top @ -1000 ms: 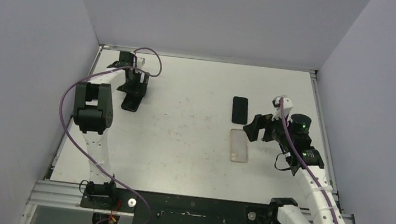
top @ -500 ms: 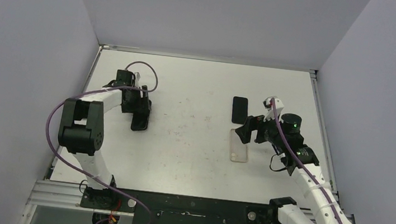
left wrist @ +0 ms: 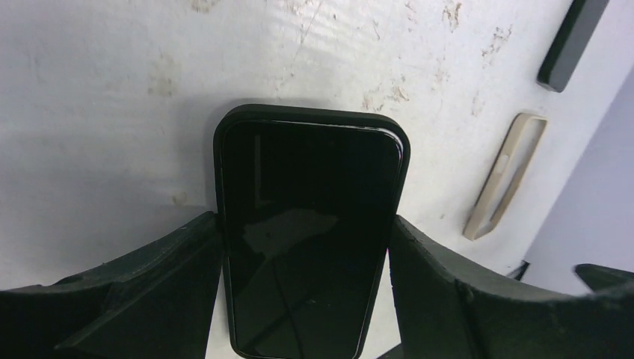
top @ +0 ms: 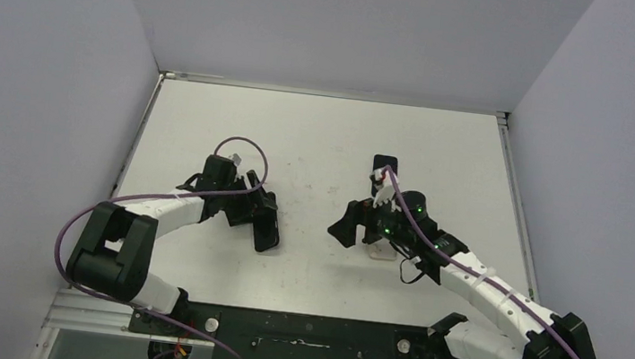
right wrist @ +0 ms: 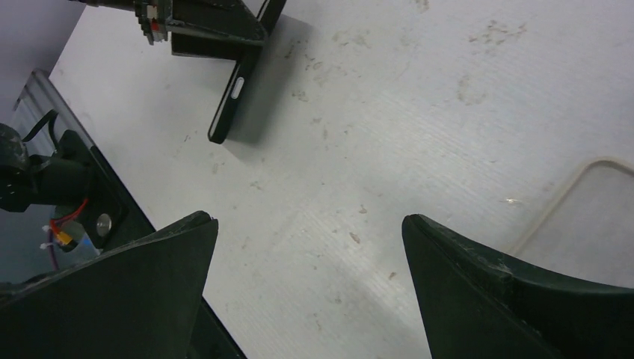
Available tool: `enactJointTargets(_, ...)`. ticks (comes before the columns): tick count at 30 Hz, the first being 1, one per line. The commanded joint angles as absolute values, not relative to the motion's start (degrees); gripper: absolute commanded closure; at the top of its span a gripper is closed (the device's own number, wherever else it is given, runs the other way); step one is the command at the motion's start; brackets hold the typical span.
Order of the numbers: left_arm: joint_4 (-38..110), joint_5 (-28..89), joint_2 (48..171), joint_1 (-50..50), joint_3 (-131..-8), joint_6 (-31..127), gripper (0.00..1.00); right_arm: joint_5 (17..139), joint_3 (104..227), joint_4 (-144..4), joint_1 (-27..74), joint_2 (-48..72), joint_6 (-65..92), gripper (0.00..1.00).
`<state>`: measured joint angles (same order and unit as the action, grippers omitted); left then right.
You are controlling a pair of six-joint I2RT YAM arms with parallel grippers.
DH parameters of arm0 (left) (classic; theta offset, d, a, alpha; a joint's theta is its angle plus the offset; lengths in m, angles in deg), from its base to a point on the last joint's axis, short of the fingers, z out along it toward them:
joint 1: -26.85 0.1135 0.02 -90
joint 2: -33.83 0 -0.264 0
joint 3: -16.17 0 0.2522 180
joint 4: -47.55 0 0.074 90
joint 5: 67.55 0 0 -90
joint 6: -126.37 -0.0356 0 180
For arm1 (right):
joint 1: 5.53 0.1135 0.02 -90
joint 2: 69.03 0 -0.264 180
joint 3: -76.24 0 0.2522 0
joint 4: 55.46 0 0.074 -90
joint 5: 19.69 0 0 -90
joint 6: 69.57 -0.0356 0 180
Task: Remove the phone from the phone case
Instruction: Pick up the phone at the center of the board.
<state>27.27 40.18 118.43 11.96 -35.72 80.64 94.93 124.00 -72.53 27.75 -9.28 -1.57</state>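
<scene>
The left gripper [left wrist: 306, 233] is closed on the sides of a black case [left wrist: 310, 112], in which the phone [left wrist: 310, 247] is seated, left of the middle of the table [top: 328, 136]. The right gripper [right wrist: 309, 228] is held open and empty. An empty clear case [right wrist: 598, 217] is seen just beside it, and a bare dark phone [top: 385, 164] is laid just beyond that case.

No legible text or labels anywhere
</scene>
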Motion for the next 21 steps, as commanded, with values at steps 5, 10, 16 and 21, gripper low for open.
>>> enactJointTargets(5, 36.97, 44.06, 113.55, 11.05, -27.93, 95.05, 0.81, 89.52, 126.62, -57.13, 38.91, 2.13, -12.06, 0.0)
enactJointTargets(10, 41.11, 45.92, 112.19, 10.49, -25.02, 97.91, 0.81, 89.77, 129.52, -50.39, 41.53, 12.05, -14.72, 0.01)
enactJointTargets(16, 43.81, 47.02, 111.67, 10.25, -23.4, 99.72, 0.81, 90.98, 137.27, -48.65, 44.8, 23.14, -15.76, 0.05)
enactJointTargets(21, 43.9, 46.88, 110.78, 10.24, -23.26, 99.56, 0.81, 89.69, 142.23, -49.93, 46.95, 29.23, -16.53, 0.09)
